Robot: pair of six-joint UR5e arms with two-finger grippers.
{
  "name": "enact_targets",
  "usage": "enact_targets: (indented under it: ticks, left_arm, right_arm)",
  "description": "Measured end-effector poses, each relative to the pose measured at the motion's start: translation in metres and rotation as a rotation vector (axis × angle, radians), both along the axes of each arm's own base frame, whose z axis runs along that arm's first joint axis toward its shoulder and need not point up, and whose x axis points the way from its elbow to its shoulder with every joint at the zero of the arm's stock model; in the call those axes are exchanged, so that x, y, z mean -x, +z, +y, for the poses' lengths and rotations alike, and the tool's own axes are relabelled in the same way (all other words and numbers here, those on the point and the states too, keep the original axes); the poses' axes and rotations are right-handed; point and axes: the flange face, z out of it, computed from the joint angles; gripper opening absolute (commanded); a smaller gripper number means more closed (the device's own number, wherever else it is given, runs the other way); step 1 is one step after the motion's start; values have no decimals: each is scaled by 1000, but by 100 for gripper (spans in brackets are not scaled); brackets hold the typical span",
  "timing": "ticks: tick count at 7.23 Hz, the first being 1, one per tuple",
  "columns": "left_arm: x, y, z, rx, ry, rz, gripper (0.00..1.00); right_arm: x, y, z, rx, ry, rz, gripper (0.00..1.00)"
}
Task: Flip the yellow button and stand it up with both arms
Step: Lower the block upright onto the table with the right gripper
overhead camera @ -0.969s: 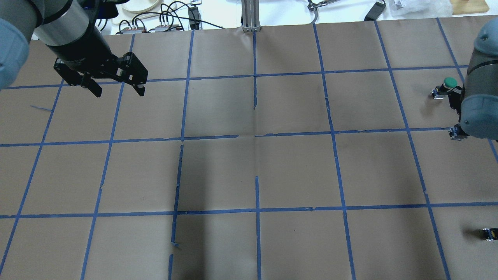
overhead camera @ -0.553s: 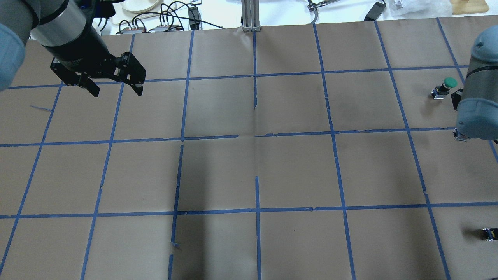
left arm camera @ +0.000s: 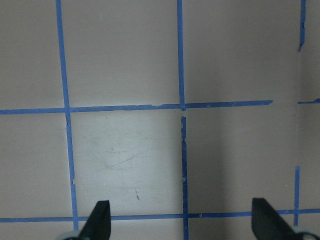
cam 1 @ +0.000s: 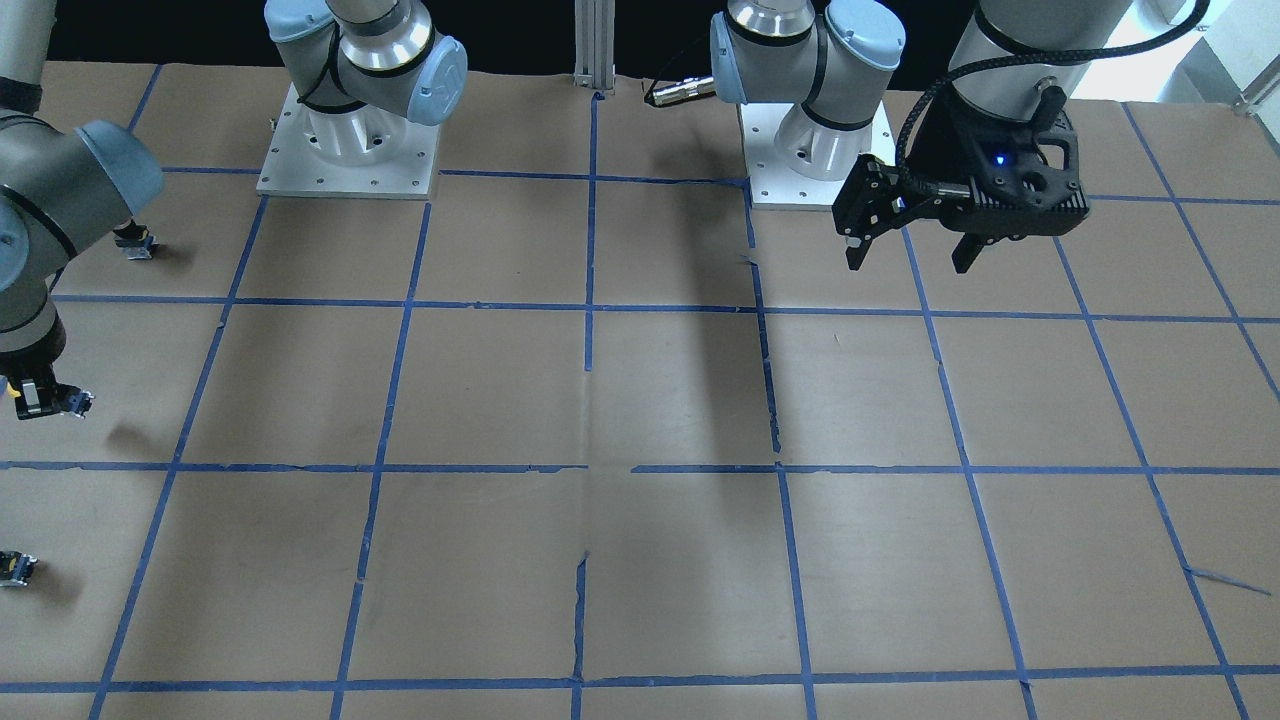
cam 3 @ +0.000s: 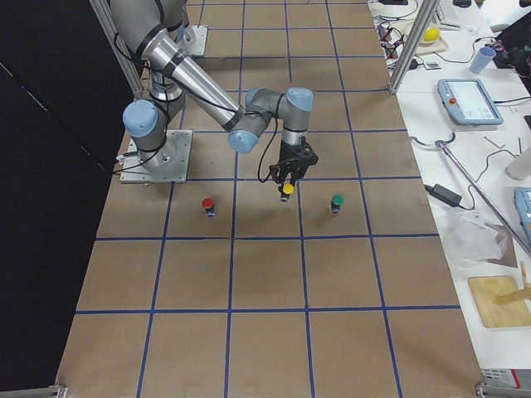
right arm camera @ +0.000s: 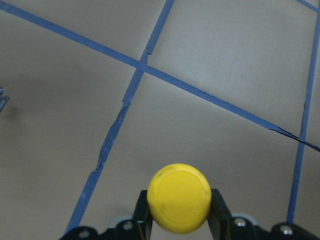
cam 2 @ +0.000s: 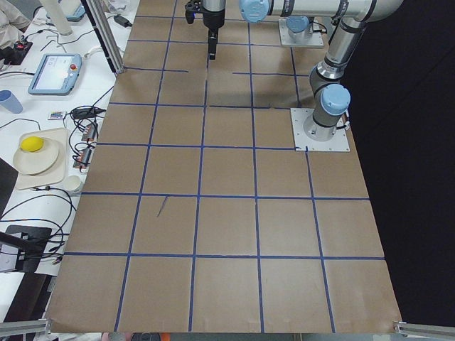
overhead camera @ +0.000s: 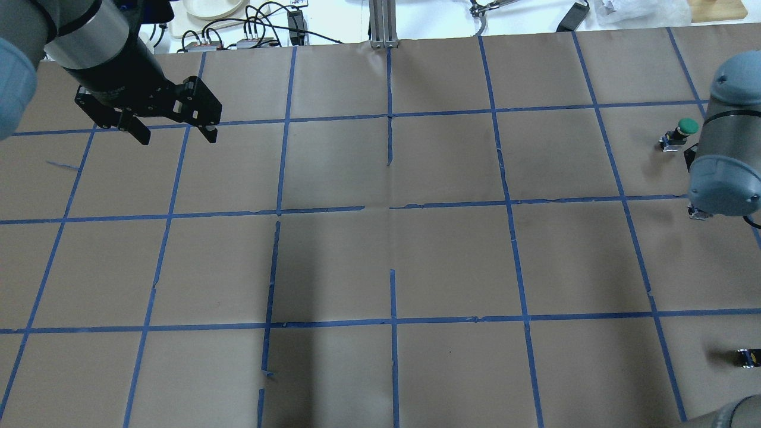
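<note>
My right gripper (right arm camera: 180,212) is shut on the yellow button (right arm camera: 180,196); its round yellow cap faces the wrist camera between the two black fingers. In the exterior right view the gripper (cam 3: 288,176) holds the button (cam 3: 288,189) well above the paper, between a red and a green button. In the front view it is at the left edge (cam 1: 35,398). In the overhead view the right arm (overhead camera: 722,178) hides most of it. My left gripper (overhead camera: 175,132) is open and empty, hovering over the table, right of centre in the front view (cam 1: 910,258).
A green-capped button (overhead camera: 684,131) stands past the right arm, also in the exterior right view (cam 3: 336,201). A red-capped button (cam 3: 208,204) stands nearer the robot base. The table is brown paper with a blue tape grid (overhead camera: 392,208). Cables and clutter lie beyond the far edge.
The right arm's elbow has shifted slightly left and toward the robot in the overhead view. The left gripper has barely moved, still open.
</note>
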Motion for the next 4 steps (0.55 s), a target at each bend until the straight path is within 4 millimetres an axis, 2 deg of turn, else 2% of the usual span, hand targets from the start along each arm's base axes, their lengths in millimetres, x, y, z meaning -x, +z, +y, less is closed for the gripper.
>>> enact_targets:
  ticks: [4]
  left_arm:
    - [1, -2, -1, -1, -1, 4, 100]
  right_arm:
    - [10, -18, 7, -14, -19, 6, 12]
